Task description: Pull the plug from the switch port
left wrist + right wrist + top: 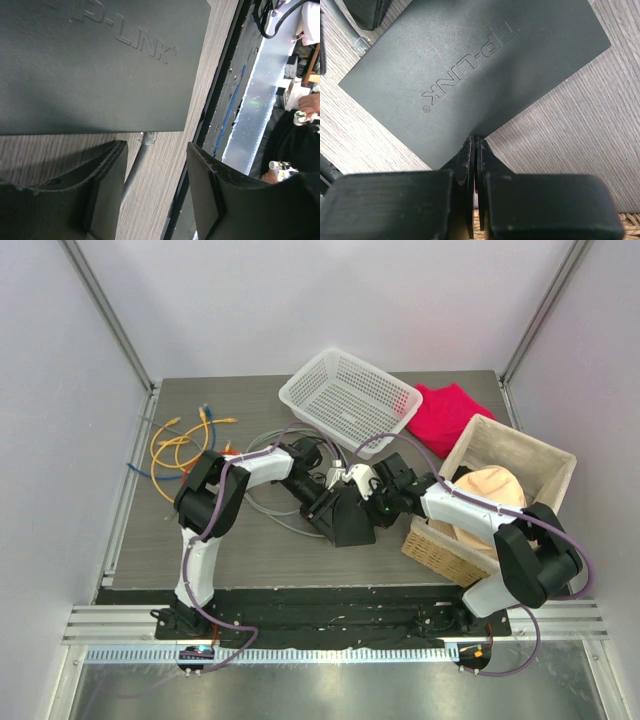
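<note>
The switch (348,518) is a flat matte-black box lying on the grey wood table, its lid filling the left wrist view (100,65) and the right wrist view (470,70). A clear plug (148,137) sits in its port edge, with a grey cable (131,177) trailing from it. My left gripper (155,182) is open around that cable just behind the plug, the cable nearer one finger (107,185). My right gripper (475,145) is shut, its tips against the switch's opposite edge. The plug (359,45) also shows in the right wrist view.
A white mesh basket (350,400) and a red cloth (450,412) lie at the back. A wicker box (440,545) holding a tan cap stands at the right. Orange and yellow cables (180,445) lie at the left, grey cable loops (262,502) beside the switch.
</note>
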`<state>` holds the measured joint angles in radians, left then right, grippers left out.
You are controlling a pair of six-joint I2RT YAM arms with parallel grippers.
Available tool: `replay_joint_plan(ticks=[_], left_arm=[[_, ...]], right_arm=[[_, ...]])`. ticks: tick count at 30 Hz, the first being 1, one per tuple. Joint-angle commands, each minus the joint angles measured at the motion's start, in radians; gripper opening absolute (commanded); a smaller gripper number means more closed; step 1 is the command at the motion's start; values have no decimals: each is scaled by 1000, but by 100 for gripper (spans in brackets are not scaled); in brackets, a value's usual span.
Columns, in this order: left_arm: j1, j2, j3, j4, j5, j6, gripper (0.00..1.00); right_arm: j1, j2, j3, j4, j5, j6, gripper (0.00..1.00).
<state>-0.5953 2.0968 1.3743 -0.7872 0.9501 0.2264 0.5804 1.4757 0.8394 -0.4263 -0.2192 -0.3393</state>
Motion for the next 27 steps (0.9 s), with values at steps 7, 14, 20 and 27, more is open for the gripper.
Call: replay_joint_plan(ticks=[7, 14, 20, 27], left_arm=[[-4, 63, 43, -17, 3, 11, 45], [-6, 92, 65, -23, -4, 2, 40], [-6, 115, 80, -29, -14, -4, 26], [-6, 140, 101, -43, -36, 7, 0]], right_arm=[[-4, 0, -26, -40, 17, -9, 1], [-4, 8, -23, -38, 17, -9, 1], [-5, 15, -16, -35, 17, -7, 1], [-5, 17, -13, -38, 20, -9, 1]])
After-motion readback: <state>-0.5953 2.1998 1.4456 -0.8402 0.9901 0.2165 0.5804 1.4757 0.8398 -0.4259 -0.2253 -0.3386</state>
